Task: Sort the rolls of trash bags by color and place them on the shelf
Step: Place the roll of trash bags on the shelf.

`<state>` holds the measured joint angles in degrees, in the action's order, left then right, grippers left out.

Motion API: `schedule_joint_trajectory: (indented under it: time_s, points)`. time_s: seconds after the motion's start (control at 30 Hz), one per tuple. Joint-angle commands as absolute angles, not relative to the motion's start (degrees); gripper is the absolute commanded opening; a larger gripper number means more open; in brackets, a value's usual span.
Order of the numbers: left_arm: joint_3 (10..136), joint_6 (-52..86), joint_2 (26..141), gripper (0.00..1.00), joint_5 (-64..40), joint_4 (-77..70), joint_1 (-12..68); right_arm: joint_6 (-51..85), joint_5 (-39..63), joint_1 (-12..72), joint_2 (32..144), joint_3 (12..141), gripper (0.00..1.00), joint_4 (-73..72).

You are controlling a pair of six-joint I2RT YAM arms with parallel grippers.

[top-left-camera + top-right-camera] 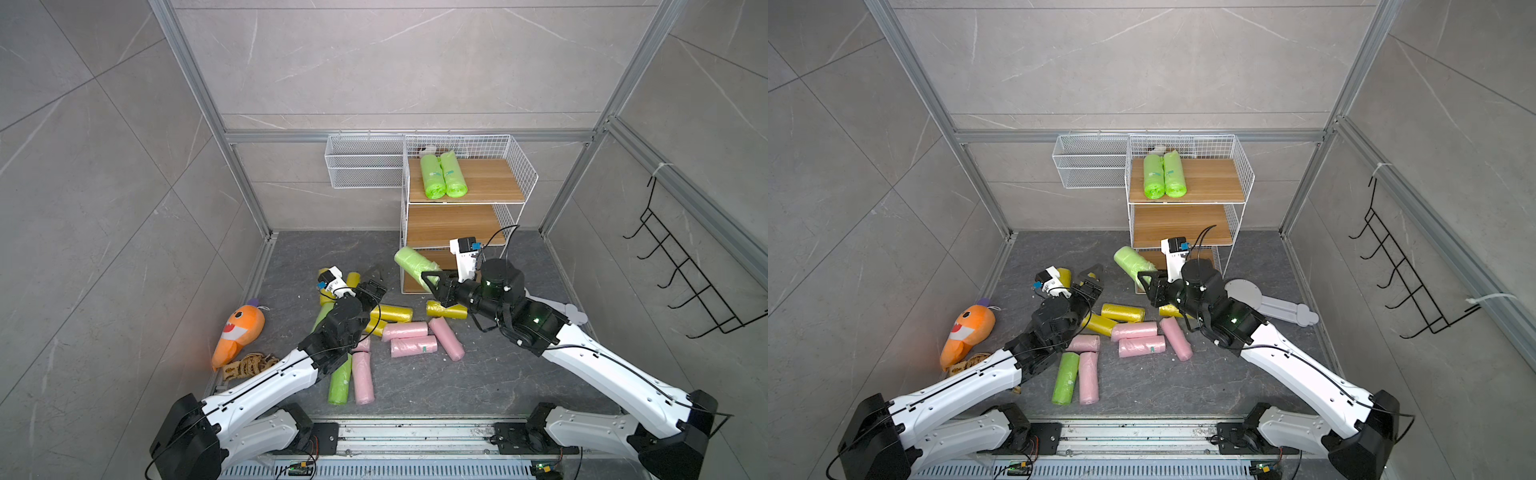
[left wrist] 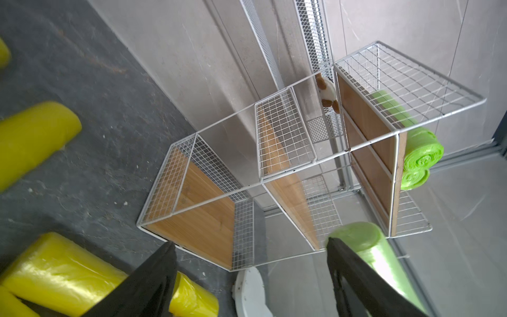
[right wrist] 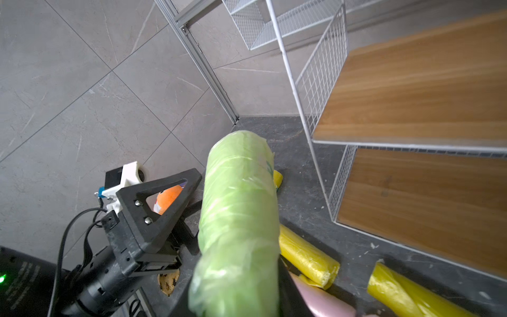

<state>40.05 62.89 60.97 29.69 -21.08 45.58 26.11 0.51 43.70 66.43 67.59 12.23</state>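
The right gripper (image 1: 430,279) is clamping one end of a lime green roll (image 1: 409,259) whose long axis is slanting up beside the near left corner of the shelf (image 1: 524,162), the two green rolls (image 1: 442,176) on the top tier lying higher and rightward, while the left gripper (image 1: 375,281) is gaping empty.

Arms: left arm (image 1: 266,380) and right arm (image 1: 615,365), 2 alike, with white moulded shells dotted with small dark screw holes.
Joints: rounded black housings between the white links, and a large black shoulder block (image 1: 187,436) at each arm's outer end.
Cables: a thin black cable (image 1: 569,348) lies along each white link, with thicker black loops at the wrists.
Wrist cameras: white bracket, black module and blue connector, as on the right wrist camera (image 1: 464,246).
Left gripper (image 1: 1094,280): matte black jaws, triangular frames with open centres, 2 silver screw heads on 1.
Lights: green light (image 1: 537,320) on the right arm's black joint.
Bases: black mounts on a grey metal rail (image 1: 415,436).
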Motion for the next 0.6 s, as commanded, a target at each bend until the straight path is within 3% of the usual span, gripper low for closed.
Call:
schedule_joint_trajectory:
  time_s: [0.0,0.2,0.57]
  points:
    - [45.67,47.99,59.92,0.88,28.24,-13.73,45.4,17.98,-2.87,43.04,65.0,75.37,0.28,21.22]
    - [51.68,37.99,60.83,0.89,25.28,-5.97,45.36,11.7,-8.44,41.36,67.31,87.89,0.29,30.56]
    - [52.29,36.69,60.91,0.89,23.06,-6.5,45.35,8.88,-10.2,33.0,77.07,104.21,0.29,35.52]
